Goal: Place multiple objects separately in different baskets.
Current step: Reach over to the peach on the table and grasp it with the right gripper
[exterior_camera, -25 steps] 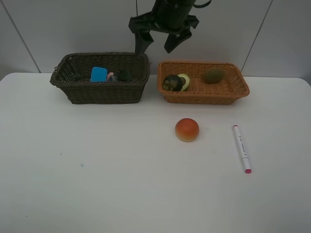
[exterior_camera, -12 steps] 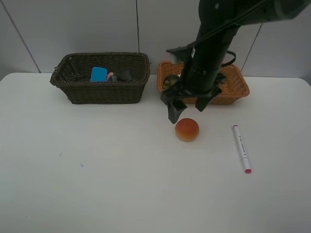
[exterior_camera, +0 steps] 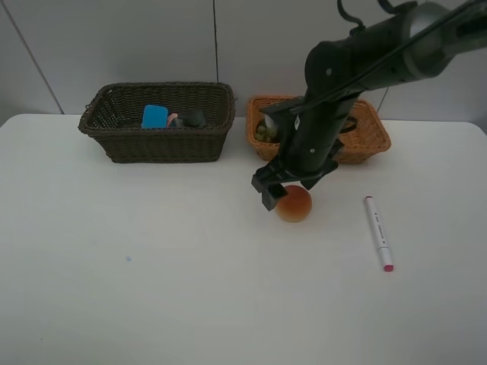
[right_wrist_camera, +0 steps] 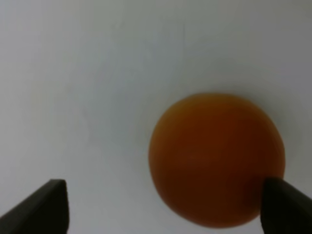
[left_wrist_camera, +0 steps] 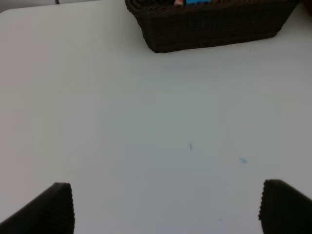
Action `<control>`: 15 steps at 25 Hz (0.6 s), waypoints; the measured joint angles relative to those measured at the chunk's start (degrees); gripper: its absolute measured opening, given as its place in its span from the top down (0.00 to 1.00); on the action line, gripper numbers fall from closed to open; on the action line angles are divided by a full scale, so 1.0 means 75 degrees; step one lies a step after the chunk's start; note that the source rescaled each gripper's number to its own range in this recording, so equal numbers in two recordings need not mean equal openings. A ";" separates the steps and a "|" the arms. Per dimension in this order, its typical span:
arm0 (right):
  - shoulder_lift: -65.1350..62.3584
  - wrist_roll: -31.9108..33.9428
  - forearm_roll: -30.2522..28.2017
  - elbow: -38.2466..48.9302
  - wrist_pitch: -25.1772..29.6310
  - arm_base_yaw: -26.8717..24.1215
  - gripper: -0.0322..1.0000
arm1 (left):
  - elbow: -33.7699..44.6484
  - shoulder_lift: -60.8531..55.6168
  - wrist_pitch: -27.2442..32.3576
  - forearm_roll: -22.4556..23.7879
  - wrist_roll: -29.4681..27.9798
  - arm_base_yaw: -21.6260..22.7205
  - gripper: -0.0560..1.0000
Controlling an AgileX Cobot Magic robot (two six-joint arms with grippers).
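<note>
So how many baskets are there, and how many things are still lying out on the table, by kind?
Baskets: 2, the dark brown basket and the orange basket
Fruit: 1, the peach
Pens: 1, the marker
Total: 4

The table [exterior_camera: 152,289] is looking plain white, with one tiny bluish speck [exterior_camera: 128,258] showing on it. The peach [exterior_camera: 297,205] is glowing orange-red. The marker [exterior_camera: 378,228] is showing a white barrel and a pink-red tip. The dark brown basket [exterior_camera: 156,146] is showing a tight woven pattern, and the orange-tan basket [exterior_camera: 370,142] is showing the same weave. A bright blue eraser [exterior_camera: 154,116] is standing out inside the dark one. The arm [exterior_camera: 342,84] is looking black, and the left gripper [left_wrist_camera: 165,214] is showing black, finely ribbed fingers [left_wrist_camera: 54,209].
</note>
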 joint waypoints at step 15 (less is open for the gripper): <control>0.0897 0.0000 -0.0368 0.0046 -0.0795 -0.0400 0.00 | 0.0000 0.0000 0.0000 0.0000 0.0000 0.0000 0.07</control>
